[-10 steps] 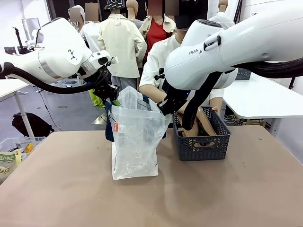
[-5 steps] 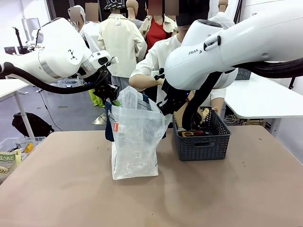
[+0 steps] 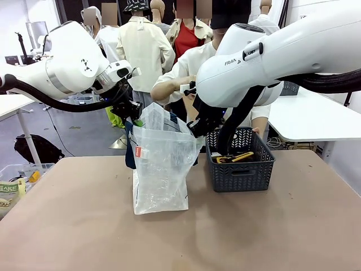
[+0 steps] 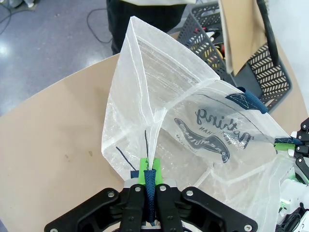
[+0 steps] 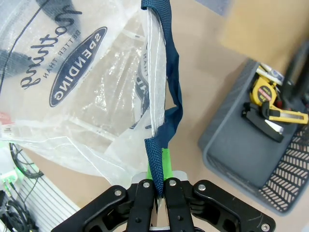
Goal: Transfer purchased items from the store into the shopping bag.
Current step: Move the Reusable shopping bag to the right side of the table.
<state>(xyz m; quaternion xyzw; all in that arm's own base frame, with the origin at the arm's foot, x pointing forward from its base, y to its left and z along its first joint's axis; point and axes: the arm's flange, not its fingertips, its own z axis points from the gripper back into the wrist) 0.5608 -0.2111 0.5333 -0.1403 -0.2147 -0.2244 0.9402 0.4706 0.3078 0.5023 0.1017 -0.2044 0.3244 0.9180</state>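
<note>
The shopping bag (image 3: 161, 169), translucent with a dark oval logo and a red tag, stands upright mid-table with its mouth held open. My left gripper (image 3: 133, 111) (image 4: 150, 180) is shut on its navy strap (image 4: 151, 186) at one side. At the other side my right gripper (image 3: 194, 129) (image 5: 157, 186) is shut on the second strap (image 5: 172, 87). The store (image 3: 241, 169) (image 5: 231, 159), a dark latticed basket, sits just right of the bag. In it lie a yellow tape measure (image 5: 263, 92) and a yellow-black tool (image 5: 285, 117). The person's sleeve (image 3: 169, 84) reaches over the bag, and a tan flat item (image 4: 241, 34) hangs behind my right gripper.
A clear bin (image 3: 17, 180) with small goods sits at the table's left edge. A white table (image 3: 310, 118) stands behind on the right. The person stands close behind bag and basket. Brown tabletop (image 3: 180, 243) lies bare in front.
The person's hand has lifted out of the basket and the arm has swung left over the bag. The basket's contents now show. Both grippers have held still.
</note>
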